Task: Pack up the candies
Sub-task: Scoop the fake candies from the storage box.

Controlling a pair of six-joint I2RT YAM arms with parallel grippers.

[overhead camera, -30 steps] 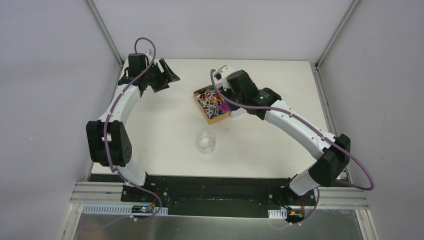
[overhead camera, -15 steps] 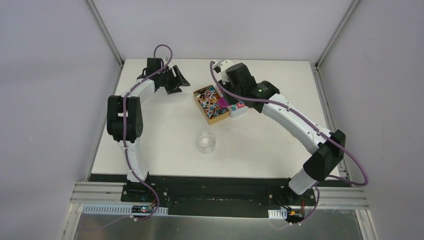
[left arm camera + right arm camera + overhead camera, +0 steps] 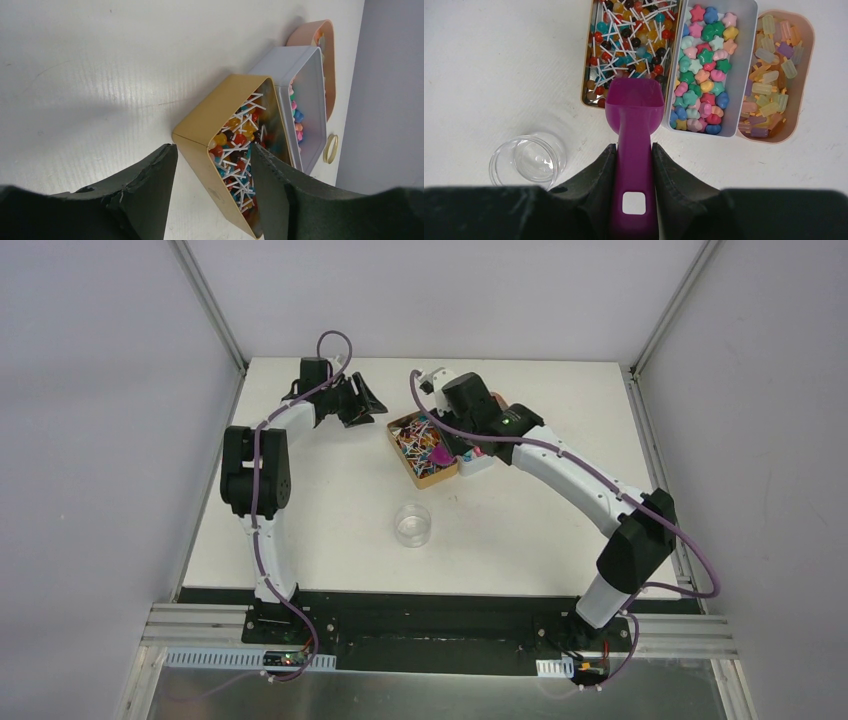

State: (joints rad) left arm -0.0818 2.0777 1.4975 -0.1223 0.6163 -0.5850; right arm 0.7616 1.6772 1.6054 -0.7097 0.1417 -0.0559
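Note:
The candies fill three tins. Lollipops on white sticks lie in a gold tin, star sweets in a white tin, and pale ice-lolly shapes in a pink tin. My right gripper is shut on the handle of a magenta scoop. The scoop's empty bowl hangs over the near end of the gold tin. My left gripper is open and is just short of the gold tin's side wall. One finger stays outside the wall with a gap. The other finger is also outside the tin.
A clear empty jar stands on the white table, nearer the arm bases than the tins. A thin gold ring lies beyond the white tin. The three tins sit side by side, touching.
My left arm has swung right to the gold tin, and its jaws have narrowed beside the tin's wall. The right gripper has shifted slightly left and farther back with the scoop.

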